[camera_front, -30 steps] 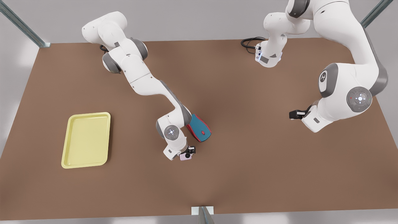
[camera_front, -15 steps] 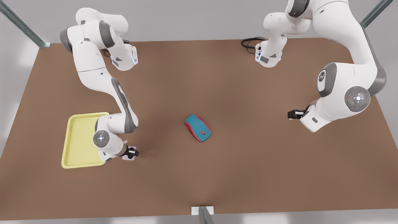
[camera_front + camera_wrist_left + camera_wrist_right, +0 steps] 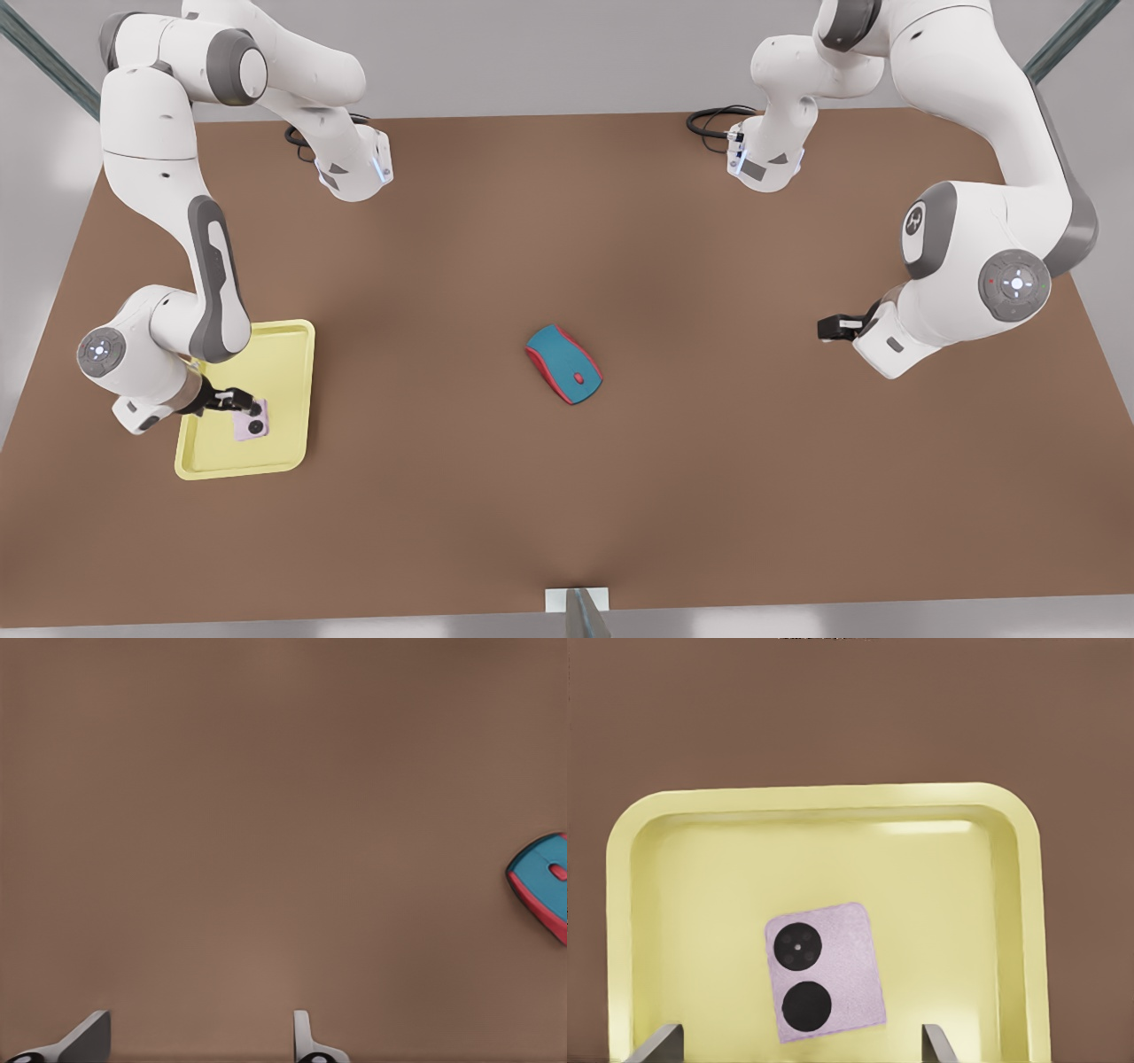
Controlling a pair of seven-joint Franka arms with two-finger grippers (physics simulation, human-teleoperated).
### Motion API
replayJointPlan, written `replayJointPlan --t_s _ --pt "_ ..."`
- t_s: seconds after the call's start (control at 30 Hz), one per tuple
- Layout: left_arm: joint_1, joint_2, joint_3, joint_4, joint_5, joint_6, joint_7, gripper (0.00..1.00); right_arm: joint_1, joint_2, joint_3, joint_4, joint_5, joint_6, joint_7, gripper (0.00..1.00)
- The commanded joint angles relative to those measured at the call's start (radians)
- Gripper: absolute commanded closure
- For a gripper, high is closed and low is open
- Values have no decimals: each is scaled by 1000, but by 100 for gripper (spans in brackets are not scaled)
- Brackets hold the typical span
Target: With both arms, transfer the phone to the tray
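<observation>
The pale pink-lilac phone (image 3: 251, 424) (image 3: 825, 972) lies flat, lens side up, on the floor of the yellow tray (image 3: 293, 340) (image 3: 833, 802) at the front view's left. My right gripper (image 3: 236, 403) hovers just over it, open. Its fingertips (image 3: 666, 1041) stand wide on either side of the phone without touching it. My left gripper (image 3: 837, 327) waits well above bare table at the front view's right, open, with nothing between its fingers (image 3: 89, 1038).
A teal-and-red computer mouse (image 3: 564, 364) (image 3: 542, 883) lies near the middle of the brown table (image 3: 709, 496). Black cables (image 3: 713, 120) sit at the back edge by the arm bases. A metal post (image 3: 580, 611) stands at the front edge.
The right arm swung toward the front view's left, carrying the phone from mid-table to over the tray. Its gripper has opened and the phone now lies in the tray. The left arm barely moved.
</observation>
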Motion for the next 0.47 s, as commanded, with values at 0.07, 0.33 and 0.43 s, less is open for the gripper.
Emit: replayJointPlan --t_s 0.07,0.33,0.43 --pt "0 -1 0 1 1 0 -17 0 20 -138 8 39 -4 -181 -413 0" --pt "-3 -75 9 3 47 -8 22 0 132 -302 75 408 -163 -809 169 0" --pt "-3 -73 9 3 47 -9 22 0 127 -302 74 404 -174 -784 161 0"
